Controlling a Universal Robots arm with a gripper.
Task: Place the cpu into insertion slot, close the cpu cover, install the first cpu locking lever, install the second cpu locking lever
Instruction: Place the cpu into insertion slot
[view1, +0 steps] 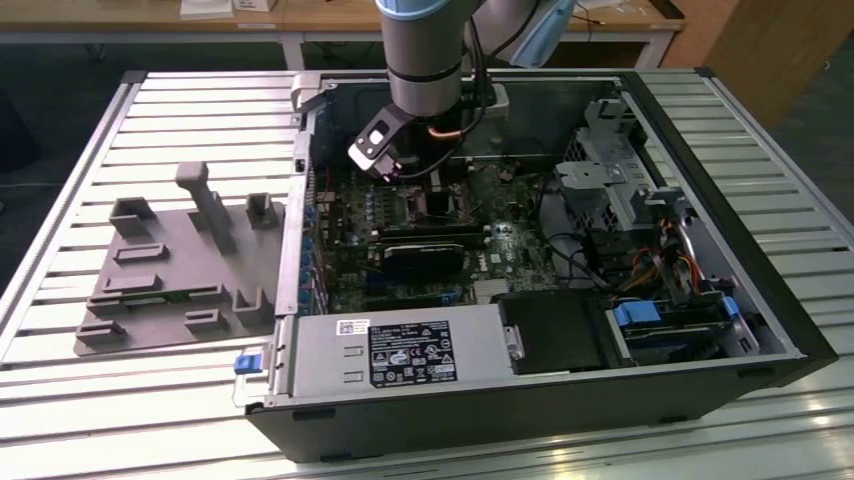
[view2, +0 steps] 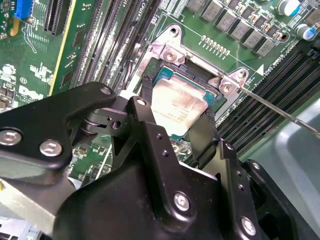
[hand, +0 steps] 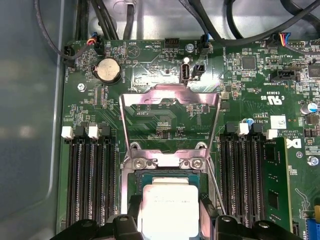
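In both wrist views my gripper (view2: 175, 117) (hand: 170, 212) straddles the cpu (view2: 177, 105) (hand: 167, 207), a flat square chip with a silver-grey top. One black finger (view2: 142, 107) lies against one edge and the other finger (view2: 209, 127) against the opposite edge, so the gripper is shut on it. The cpu lies level in or just over the insertion slot (view2: 194, 75); I cannot tell whether it is seated. The cpu cover (hand: 150, 97), a thin silver frame, stands swung open beyond the slot. A thin wire locking lever (view2: 280, 111) sticks out beside the slot. In the exterior view the gripper (view1: 424, 195) reaches down into the open computer case.
Black memory slots (hand: 90, 175) (hand: 245, 170) flank the socket on both sides. A long black card (view1: 427, 255) and the power supply (view1: 400, 355) lie nearer the case front. Cables and drive bays (view1: 641, 210) fill the exterior view's right. A grey fixture plate (view1: 174, 270) sits outside the case.
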